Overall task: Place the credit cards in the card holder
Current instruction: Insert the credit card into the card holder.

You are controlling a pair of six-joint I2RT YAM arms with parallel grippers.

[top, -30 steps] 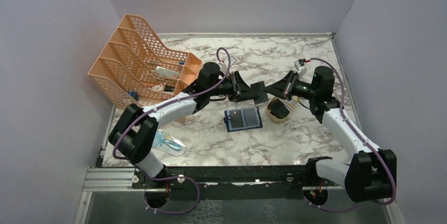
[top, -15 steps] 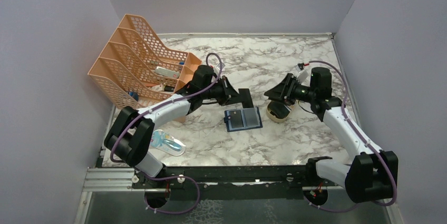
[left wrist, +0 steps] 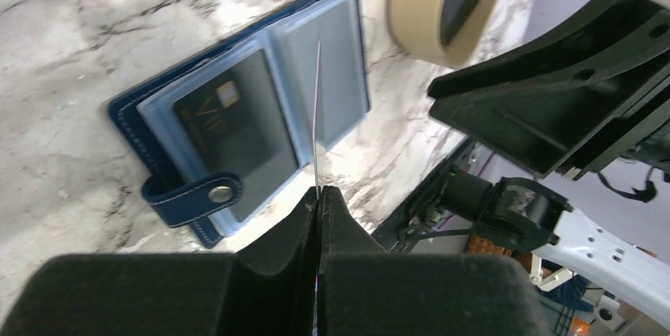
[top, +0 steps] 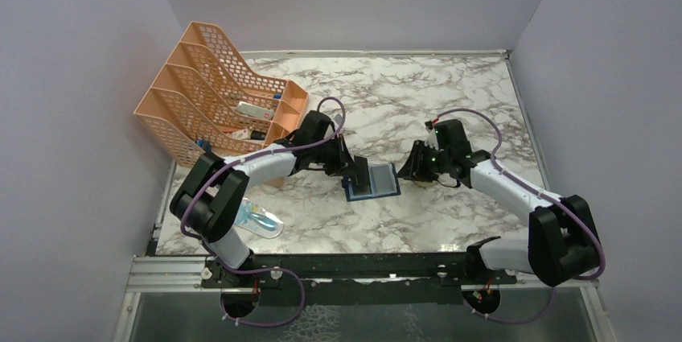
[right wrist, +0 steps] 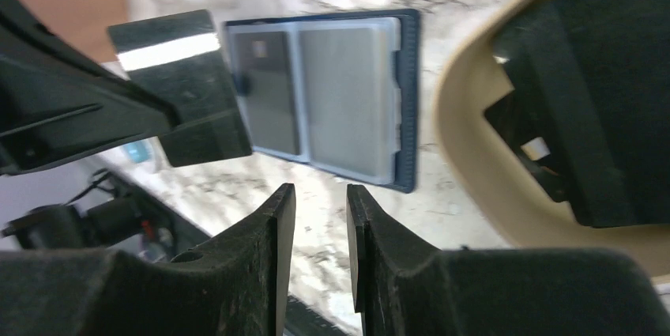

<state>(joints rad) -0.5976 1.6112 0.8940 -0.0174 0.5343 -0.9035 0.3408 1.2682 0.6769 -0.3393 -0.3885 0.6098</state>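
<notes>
The navy card holder (top: pixel 376 183) lies open on the marble table. It also shows in the left wrist view (left wrist: pixel 158 107) and the right wrist view (right wrist: pixel 407 91). A dark grey card (left wrist: pixel 229 126) sits in one of its clear pockets. My left gripper (left wrist: pixel 318 194) is shut on another dark card (left wrist: pixel 318 115), seen edge-on and held upright just above the holder's middle fold. That card also shows in the right wrist view (right wrist: pixel 178 87). My right gripper (right wrist: pixel 320 209) is open and empty, low over the table just right of the holder (top: pixel 412 166).
A tan oval tray (right wrist: pixel 474 170) with a dark flat item (right wrist: pixel 585 115) inside lies right of the holder, under my right arm. An orange mesh file rack (top: pixel 217 96) stands at the back left. A blue-patterned packet (top: pixel 259 220) lies near the front left edge.
My left gripper has come down and toward the near edge with the dark card, from beyond the holder to over its middle. My right gripper has moved down beside the holder.
</notes>
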